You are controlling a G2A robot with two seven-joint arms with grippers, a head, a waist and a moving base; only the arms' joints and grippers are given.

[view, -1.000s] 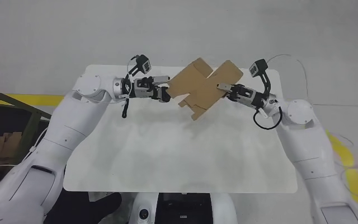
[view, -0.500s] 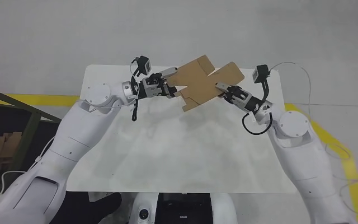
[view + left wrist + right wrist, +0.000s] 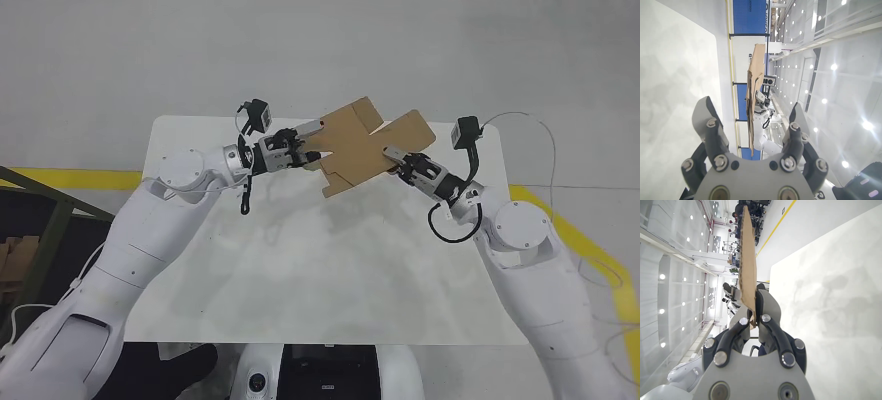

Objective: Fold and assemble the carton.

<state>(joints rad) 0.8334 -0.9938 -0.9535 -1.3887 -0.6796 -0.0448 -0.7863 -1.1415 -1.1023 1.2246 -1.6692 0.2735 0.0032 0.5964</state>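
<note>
The carton is a flat brown cardboard blank held in the air over the far part of the white worktop, between the two arms. In the top view its broad face is turned up. Its long axis runs on a slant, from the nearer left end to the farther right corner, and a second flap juts out toward the far left.

The right gripper is pressed together on the carton's right edge. The right wrist view shows its fingers pinching a lower corner of the sheet, which rises away from them edge-on.

The left gripper sits at the carton's left edge. In the left wrist view it is spread wide. The sheet passes edge-on through the gap between the two fingers, and neither finger touches it there. The top view does not show whether any part of this gripper meets the cardboard.

Both wrist views show only the carton's thin edge, so its creases and flaps are hard to make out there. The pinched corner is mostly covered by the right gripper's fingers. In the top view the left gripper covers a little of the carton's left edge.
</note>
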